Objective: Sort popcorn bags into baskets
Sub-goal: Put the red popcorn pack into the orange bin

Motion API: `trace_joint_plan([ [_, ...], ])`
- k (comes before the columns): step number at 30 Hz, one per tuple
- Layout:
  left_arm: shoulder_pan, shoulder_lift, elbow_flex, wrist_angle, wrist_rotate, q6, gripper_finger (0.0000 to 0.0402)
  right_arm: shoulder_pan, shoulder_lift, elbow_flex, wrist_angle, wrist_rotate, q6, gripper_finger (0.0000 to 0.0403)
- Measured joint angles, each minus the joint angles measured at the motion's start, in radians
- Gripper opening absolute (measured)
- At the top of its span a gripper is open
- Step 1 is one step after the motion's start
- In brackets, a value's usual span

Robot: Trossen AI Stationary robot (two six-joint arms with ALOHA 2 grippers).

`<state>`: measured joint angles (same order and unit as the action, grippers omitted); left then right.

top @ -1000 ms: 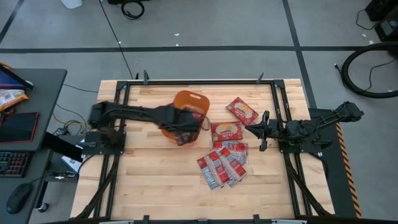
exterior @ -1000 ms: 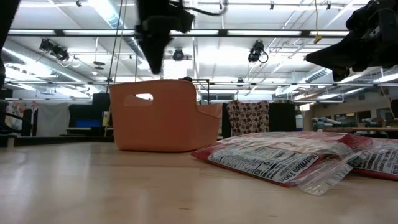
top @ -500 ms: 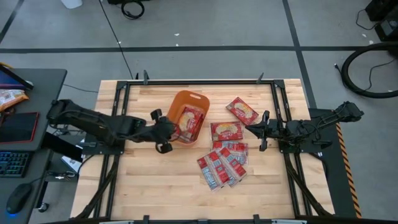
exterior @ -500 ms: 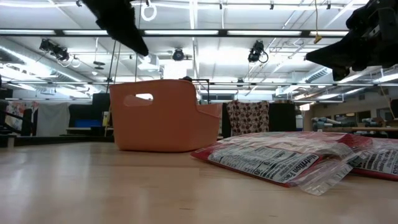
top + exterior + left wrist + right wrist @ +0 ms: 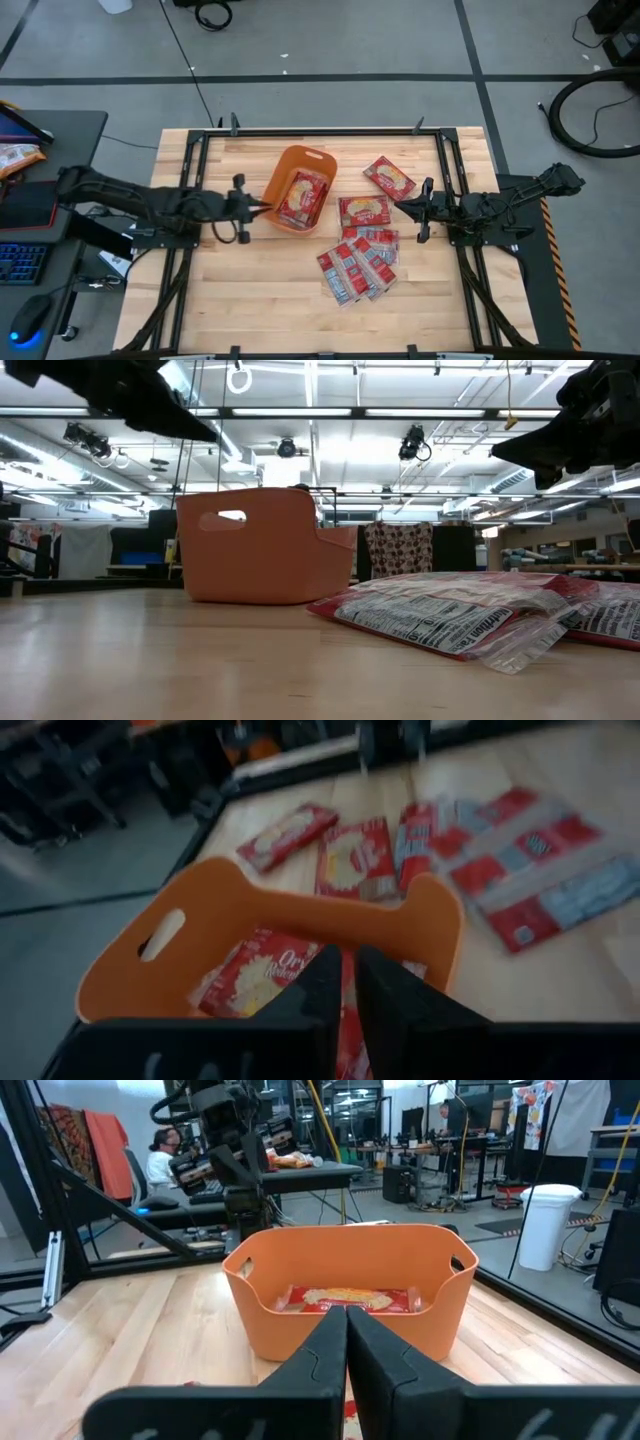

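Note:
The orange basket (image 5: 300,152) stands on the table a little left of its middle, also seen in the low view (image 5: 265,550). One red packet with a cream picture (image 5: 302,195) lies flat inside it (image 5: 260,975) (image 5: 345,1295). Two squarish packets (image 5: 390,178) (image 5: 365,211) lie right of the basket. A fan of narrower red-and-white packets (image 5: 358,265) lies nearer (image 5: 450,615). My left gripper (image 5: 264,207) hovers shut beside the basket's left wall (image 5: 346,985). My right gripper (image 5: 398,207) waits shut, right of the packets (image 5: 347,1330).
Dark frame rails (image 5: 190,170) run along the table's edges. A desk with a keyboard (image 5: 20,262) stands beyond the left edge. Bare wood (image 5: 250,290) lies near and left of the basket. A seated person (image 5: 165,1155) shows beyond the table in the right wrist view.
My left gripper has drawn back from above the basket toward the table's left edge, rising out of the basket's mouth. The packet that lies in the basket came into sight as the arm cleared it. My right arm has kept still.

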<state>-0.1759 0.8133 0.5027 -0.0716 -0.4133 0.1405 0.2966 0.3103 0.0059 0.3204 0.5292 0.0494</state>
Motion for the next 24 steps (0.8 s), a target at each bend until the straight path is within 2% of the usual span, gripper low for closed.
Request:
trace_joint_plan([
  [6,-0.02,-0.152,-0.071,0.064,0.0,-0.147,0.0036,0.0,0.0,0.0,0.0,0.0,0.0,0.0016],
  [10,-0.025,-0.2,-0.115,0.126,-0.016,-0.189,0.0036,0.0,0.001,0.0,0.0,0.0,0.0,0.0016],
  [14,-0.023,-0.207,-0.159,0.279,-0.053,-0.048,0.0036,0.0,0.001,0.0,0.014,0.0,0.0,0.0016],
  [19,-0.024,-0.206,-0.172,0.379,-0.119,0.105,0.0036,0.0,0.001,0.0,0.171,0.0,0.0,0.0016],
  [22,-0.023,-0.205,-0.172,0.369,-0.194,0.111,0.0036,0.0,0.001,0.0,0.23,0.002,0.077,0.0016],
  [24,-0.023,-0.204,-0.172,0.361,-0.217,0.096,0.0036,-0.01,0.004,0.007,0.216,0.05,0.131,0.0016],
])
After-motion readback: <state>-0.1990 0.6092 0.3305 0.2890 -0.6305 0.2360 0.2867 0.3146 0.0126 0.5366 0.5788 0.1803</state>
